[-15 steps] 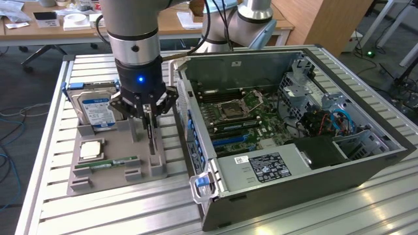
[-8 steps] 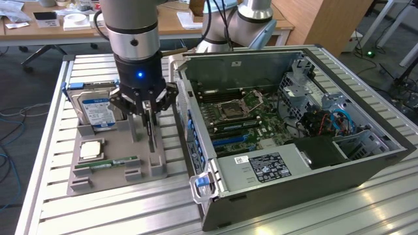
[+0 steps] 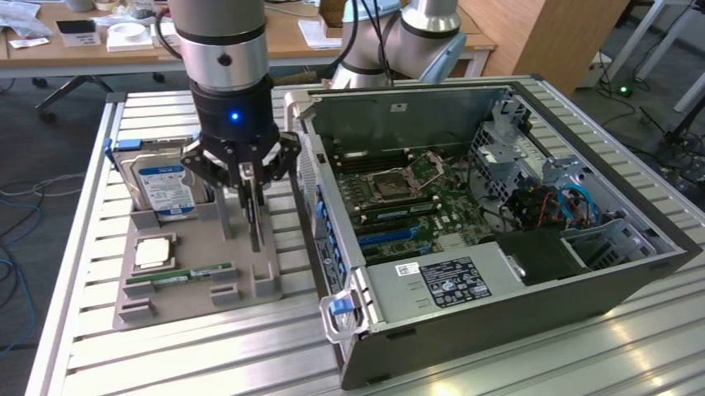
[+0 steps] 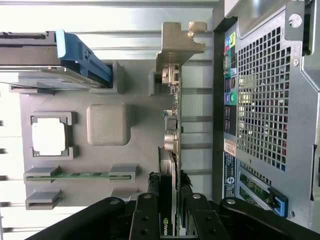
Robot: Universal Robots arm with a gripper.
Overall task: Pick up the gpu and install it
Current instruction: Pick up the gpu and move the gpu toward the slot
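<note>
The gpu (image 3: pixel 254 216) is a thin dark card standing on edge over the grey parts tray (image 3: pixel 193 307), to the exterior view's left of the open computer case (image 3: pixel 617 272). My gripper (image 3: pixel 250 183) comes down on it from above, shut on its upper edge. In the wrist view the gpu (image 4: pixel 172 125) runs from its silver end bracket (image 4: pixel 177 42) to between my black fingers (image 4: pixel 148 212), which press on both faces. I cannot tell whether its lower edge still touches the tray's stand.
On the tray lie a hard drive in a blue caddy (image 3: pixel 160 177), a processor chip (image 3: pixel 154 252) and a green memory stick (image 3: pixel 182 274). The case's motherboard (image 3: pixel 402 206) lies exposed. The case's rear panel (image 4: pixel 265 100) is close beside the card.
</note>
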